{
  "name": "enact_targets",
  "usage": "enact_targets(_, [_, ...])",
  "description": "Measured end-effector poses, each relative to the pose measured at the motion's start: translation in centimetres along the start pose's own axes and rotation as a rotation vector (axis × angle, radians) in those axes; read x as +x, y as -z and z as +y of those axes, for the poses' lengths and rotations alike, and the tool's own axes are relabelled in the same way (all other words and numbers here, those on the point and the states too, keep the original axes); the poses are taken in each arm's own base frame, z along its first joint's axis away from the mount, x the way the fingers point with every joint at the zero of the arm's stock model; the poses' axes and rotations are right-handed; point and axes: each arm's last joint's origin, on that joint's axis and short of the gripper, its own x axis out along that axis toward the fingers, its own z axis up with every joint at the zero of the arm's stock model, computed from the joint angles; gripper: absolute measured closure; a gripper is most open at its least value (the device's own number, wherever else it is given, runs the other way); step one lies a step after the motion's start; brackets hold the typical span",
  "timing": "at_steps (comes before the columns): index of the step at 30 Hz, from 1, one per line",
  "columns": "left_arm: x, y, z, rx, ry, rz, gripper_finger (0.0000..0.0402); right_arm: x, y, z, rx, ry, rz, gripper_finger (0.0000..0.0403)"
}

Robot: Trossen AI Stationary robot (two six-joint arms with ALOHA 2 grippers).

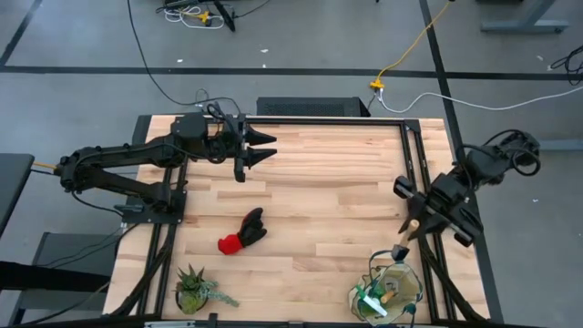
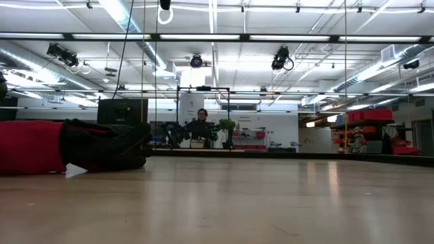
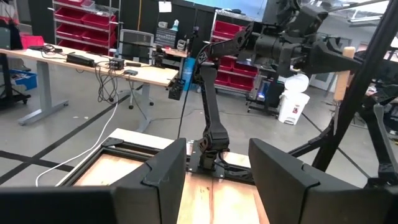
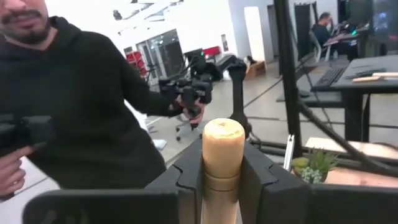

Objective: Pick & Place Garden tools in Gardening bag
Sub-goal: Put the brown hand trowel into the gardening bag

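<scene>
Wooden-handled tool clamped in the right gripper jaws should descend plumb over the gardening bag; left gripper jaws part open.

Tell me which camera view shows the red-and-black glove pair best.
The high view: the red-and-black glove pair lies whole on the wooden table, clear of both grippers. The low view shows it close up from the side, cut off by the picture's edge. Neither wrist view shows it.
</scene>
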Motion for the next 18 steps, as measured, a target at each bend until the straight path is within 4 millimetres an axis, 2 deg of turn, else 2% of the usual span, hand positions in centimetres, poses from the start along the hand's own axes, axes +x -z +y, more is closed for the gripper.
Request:
enact_targets(11, [0.0, 0.0, 0.0, 0.0, 0.0, 0.0, 0.022, 0.4, 2.2, 0.5, 0.049, 0.003, 0.202, 0.0346])
enact_targets(18, [0.0, 0.0, 0.0, 0.001, -0.008, -0.001, 0.022, 1.5, 3.3, 1.0, 0.058, -0.022, 0.293, 0.0346])
